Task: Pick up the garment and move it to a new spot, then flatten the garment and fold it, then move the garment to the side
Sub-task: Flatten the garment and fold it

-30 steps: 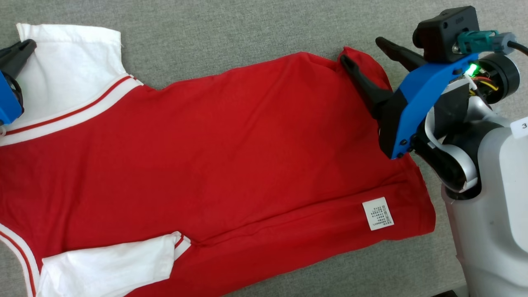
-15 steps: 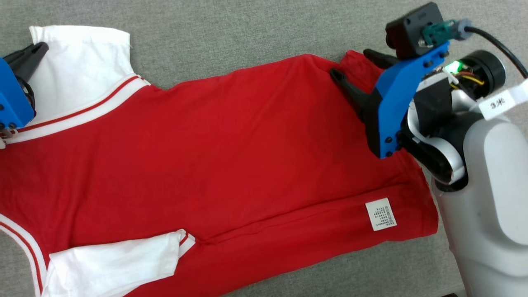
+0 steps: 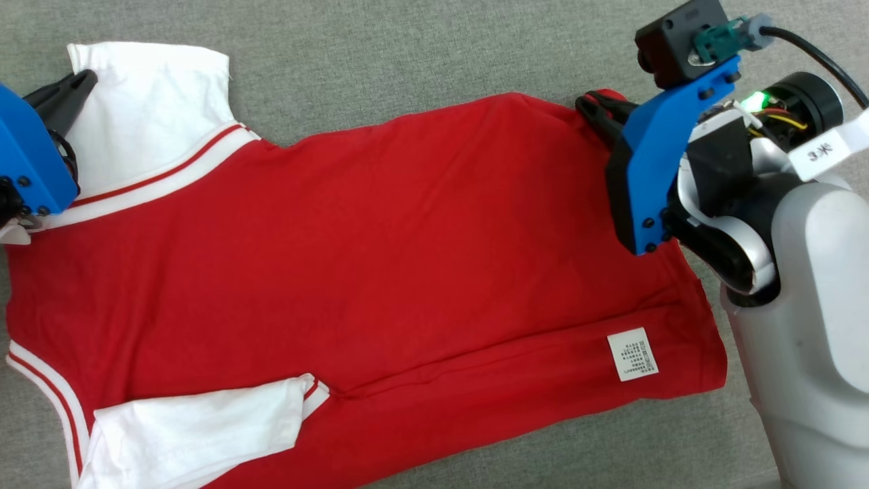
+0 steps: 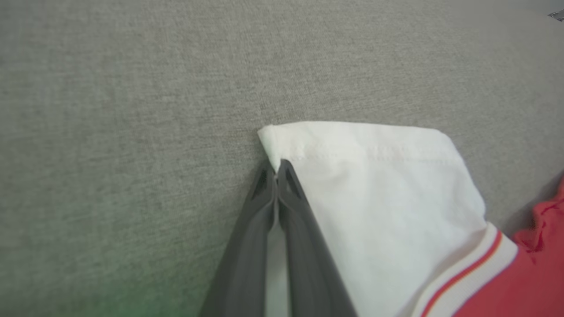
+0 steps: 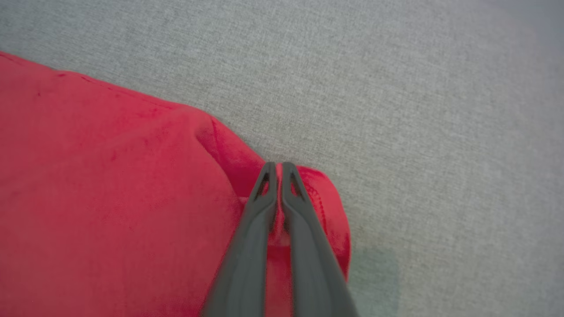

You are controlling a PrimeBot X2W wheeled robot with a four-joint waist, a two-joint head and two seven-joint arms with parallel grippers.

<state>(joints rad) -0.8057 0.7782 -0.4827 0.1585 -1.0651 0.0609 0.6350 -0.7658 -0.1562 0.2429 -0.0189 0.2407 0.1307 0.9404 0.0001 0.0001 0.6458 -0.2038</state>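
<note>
A red knit garment (image 3: pixel 380 238), a short-sleeved shirt of soft, matte jersey, lies spread almost flat across the grey woven surface (image 3: pixel 407 54), with its length running from the surface's left side to its right. White bands carrying a thin red stripe join its two white sleeves to the red body. The far white sleeve (image 3: pixel 149 102) lies flat toward the surface's far left. The near white sleeve (image 3: pixel 197 428) is folded onto the body at the near left. A shallow crease runs along the near part of the body. A small white rectangular care label (image 3: pixel 632 354) with fine print sits by the hem at the right.

The left gripper (image 3: pixel 80 85), with long dark tapering fingers on a blue mount, has its jaws pressed together on the stitched corner of the far white sleeve, and white cloth shows between them. The right gripper (image 5: pixel 276 169) pinches the garment's far right hem corner, which bunches into a small rounded fold.

The surface is a coarse, heathered weave like upholstery cloth.
</note>
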